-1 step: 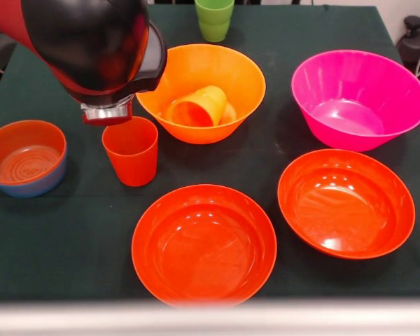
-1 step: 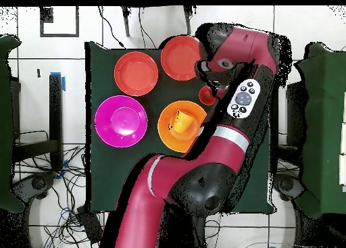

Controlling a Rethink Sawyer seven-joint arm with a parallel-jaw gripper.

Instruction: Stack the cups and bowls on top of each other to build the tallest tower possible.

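Note:
A red-orange cup [image 1: 131,150] [image 2: 206,94] stands upright left of centre. My gripper [image 1: 107,113] hangs just above and behind the cup's left rim, mostly hidden by the bulky arm. The large orange bowl [image 1: 238,77] [image 2: 192,130] holds an orange-yellow cup [image 1: 196,106] [image 2: 180,119] lying on its side. At the far edge stands a green cup [image 1: 214,19]. The small red-orange bowl [image 1: 24,150] sits nested in the small blue bowl [image 1: 42,185] at the left. Also on the cloth are the magenta bowl [image 1: 359,98] [image 2: 121,120] and two wide red-orange bowls [image 1: 204,243] [image 1: 346,203].
A dark green cloth [image 1: 77,238] covers the table, whose near edge [image 1: 210,315] runs along the bottom. From overhead, the arm [image 2: 230,144] hides the table's right half, and cables [image 2: 67,205] lie on the floor at the left.

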